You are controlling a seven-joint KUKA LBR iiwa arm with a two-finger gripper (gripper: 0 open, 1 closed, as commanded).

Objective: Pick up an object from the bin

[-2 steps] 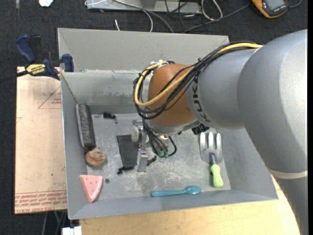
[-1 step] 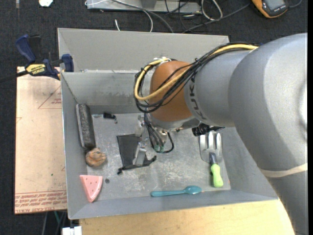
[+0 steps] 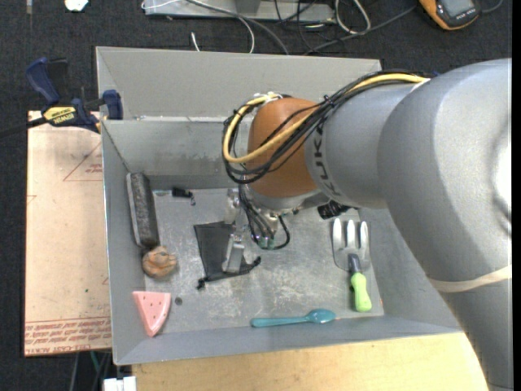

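Directly below the orange wrist cover [image 3: 281, 149], the gripper [image 3: 238, 249] stood low over the middle of the bin [image 3: 285, 290], its tip at the right-hand edge of a flat black sheet [image 3: 213, 247]. The sheet was thin and matt, roughly four-sided, with a ragged strip trailing from the corner nearest the bin's front edge. It lay flat on the grey floor, near the centre and a little toward the left wall. Whether the claw stood wide, narrow or closed on the sheet could not be told, as the wrist and its cables hid that part.

Bare floor lay in front of the sheet and to its right. Left of it, a brown lumpy ball [image 3: 159, 262] sat near the left wall, apart from the sheet. To the right, well apart, a metal tool with a green handle [image 3: 355, 267] lay pointing toward the front edge.

Farther out, a teal spoon [image 3: 293, 319] lay along the front edge, and a pink wedge [image 3: 153, 309] filled the front left corner. A long dark bar [image 3: 143, 210] rested against the left wall, and a small black piece [image 3: 181, 192] lay near the back wall.
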